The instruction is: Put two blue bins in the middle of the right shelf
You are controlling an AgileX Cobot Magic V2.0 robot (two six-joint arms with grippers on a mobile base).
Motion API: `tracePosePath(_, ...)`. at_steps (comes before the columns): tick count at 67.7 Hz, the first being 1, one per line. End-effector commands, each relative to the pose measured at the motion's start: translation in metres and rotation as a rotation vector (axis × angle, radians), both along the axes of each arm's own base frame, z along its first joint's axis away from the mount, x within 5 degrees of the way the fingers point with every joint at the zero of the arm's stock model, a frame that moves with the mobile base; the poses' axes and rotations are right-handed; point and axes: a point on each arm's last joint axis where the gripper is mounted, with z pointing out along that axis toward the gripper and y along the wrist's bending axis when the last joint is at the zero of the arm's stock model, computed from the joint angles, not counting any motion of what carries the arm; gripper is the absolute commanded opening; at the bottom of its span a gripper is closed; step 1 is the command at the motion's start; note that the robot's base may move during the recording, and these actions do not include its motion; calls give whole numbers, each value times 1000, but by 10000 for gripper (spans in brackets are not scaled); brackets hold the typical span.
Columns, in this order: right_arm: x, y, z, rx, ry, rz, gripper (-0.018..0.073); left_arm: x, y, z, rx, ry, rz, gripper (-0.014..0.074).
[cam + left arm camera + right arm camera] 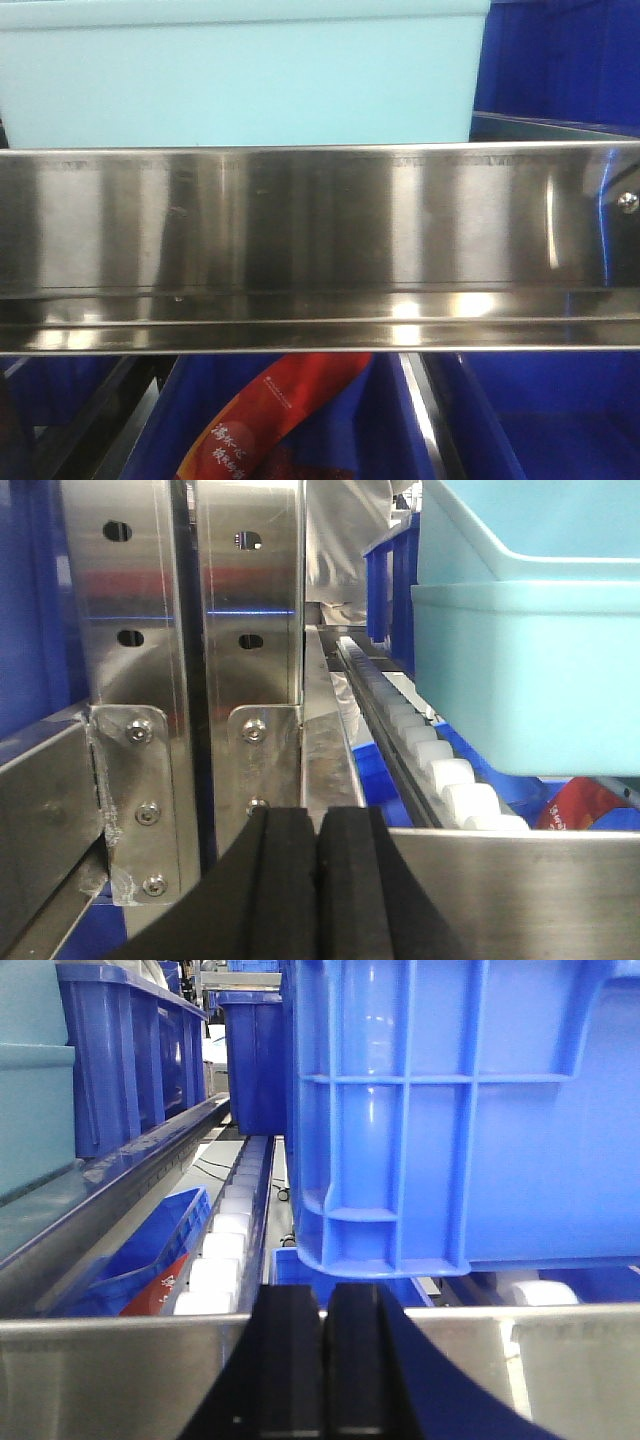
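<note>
A large blue bin (470, 1110) stands on the shelf rollers, filling the right of the right wrist view, just beyond my right gripper (323, 1305). That gripper is shut and empty, at the steel front lip. More blue bins (130, 1050) stand at the left and far back (252, 1055). In the front view a blue bin (560, 60) shows at the top right. My left gripper (317, 825) is shut and empty, low by the steel shelf posts (180, 630), left of a light teal bin (530, 670).
The steel shelf front rail (320, 240) fills the front view, with the light teal bin (240, 70) above it. Below lie blue bins and a red packet (270, 410). White rollers (440, 760) run along the shelf track; others show in the right wrist view (225, 1250).
</note>
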Motion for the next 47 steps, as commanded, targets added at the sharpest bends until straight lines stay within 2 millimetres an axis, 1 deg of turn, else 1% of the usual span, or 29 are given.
tracePosePath(1,0,0,1,-15,-16,-2,-162,-1,0,3,-7,-25,4,-111)
tracePosePath(47,0,0,1,-15,-16,-2,-162,-1,0,3,-7,-25,4,-111)
